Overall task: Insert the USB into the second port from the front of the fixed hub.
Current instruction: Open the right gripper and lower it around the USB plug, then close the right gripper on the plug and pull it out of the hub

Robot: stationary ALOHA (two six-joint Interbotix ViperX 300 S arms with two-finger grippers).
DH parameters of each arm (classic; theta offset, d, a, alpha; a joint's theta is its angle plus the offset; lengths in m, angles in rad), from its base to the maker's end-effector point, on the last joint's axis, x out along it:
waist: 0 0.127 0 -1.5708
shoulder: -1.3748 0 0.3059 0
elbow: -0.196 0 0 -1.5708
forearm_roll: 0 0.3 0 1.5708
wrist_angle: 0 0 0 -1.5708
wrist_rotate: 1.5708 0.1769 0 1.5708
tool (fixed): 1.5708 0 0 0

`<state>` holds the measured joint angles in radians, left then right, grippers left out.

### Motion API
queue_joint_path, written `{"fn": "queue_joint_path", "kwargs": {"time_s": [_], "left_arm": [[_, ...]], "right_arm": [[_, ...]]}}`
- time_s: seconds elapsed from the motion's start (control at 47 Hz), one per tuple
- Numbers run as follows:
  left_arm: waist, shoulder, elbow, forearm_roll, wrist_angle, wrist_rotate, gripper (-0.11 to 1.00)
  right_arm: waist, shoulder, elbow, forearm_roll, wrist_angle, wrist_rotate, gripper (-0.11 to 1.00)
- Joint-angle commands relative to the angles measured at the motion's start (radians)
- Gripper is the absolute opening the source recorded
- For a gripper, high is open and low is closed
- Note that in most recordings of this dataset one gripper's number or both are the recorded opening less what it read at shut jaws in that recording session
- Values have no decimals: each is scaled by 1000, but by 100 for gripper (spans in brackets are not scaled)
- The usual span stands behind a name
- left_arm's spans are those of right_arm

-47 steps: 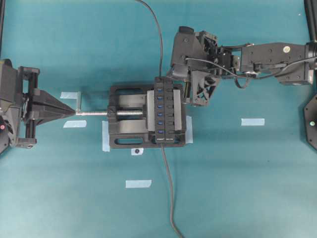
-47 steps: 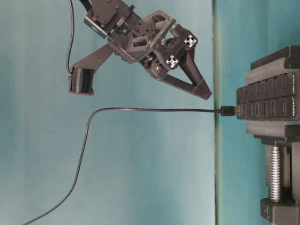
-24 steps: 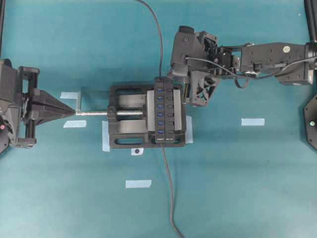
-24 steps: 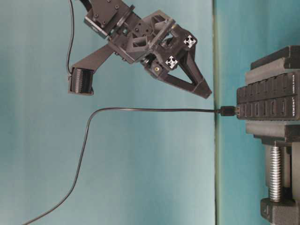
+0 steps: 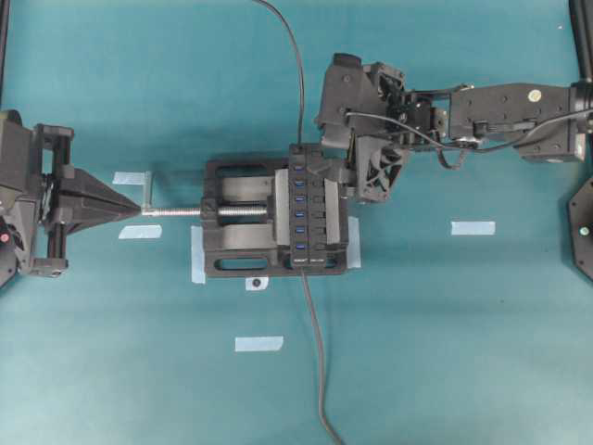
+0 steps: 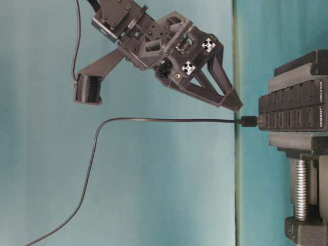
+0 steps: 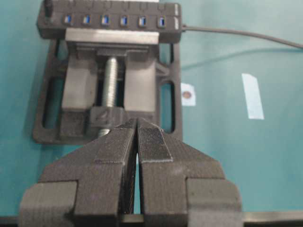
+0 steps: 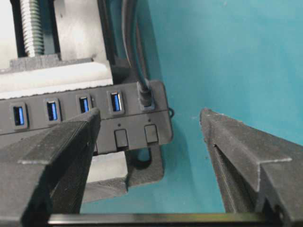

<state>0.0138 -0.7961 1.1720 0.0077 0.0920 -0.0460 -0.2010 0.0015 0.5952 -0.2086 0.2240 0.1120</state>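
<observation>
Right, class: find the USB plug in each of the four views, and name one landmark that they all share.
Overhead: USB plug at centre, at the fixed hub's top end.
Table-level: right of centre, entering the hub.
Left wrist: probably the dark stub at the top left; hard to tell.
Right wrist: upper centre, in the rightmost slot.
Shared landmark: the hub.

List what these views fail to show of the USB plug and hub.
- Overhead: the small black USB plug is indistinct, black against the long narrow black hub.
- Left wrist: the hub's far edge is cut off by the frame's top.
- Right wrist: its blue ports run off the left edge, partly behind the right tool's finger.
</observation>
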Motion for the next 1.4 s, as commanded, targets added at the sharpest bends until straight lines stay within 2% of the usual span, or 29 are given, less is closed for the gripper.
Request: {"fn": "queue_joint_path", "kwargs": {"time_s": [0.0, 0.765, 1.382], "left_arm": [[2, 3, -12, 2, -5, -2, 0], [2, 2, -11, 2, -6, -3, 0], [2, 0, -9, 2, -5, -3, 0]], "right_arm": [[5, -11, -26, 2, -9, 8, 86], [5, 72, -86, 2, -9, 6, 85], [5, 77, -87, 2, -9, 6, 85]]}}
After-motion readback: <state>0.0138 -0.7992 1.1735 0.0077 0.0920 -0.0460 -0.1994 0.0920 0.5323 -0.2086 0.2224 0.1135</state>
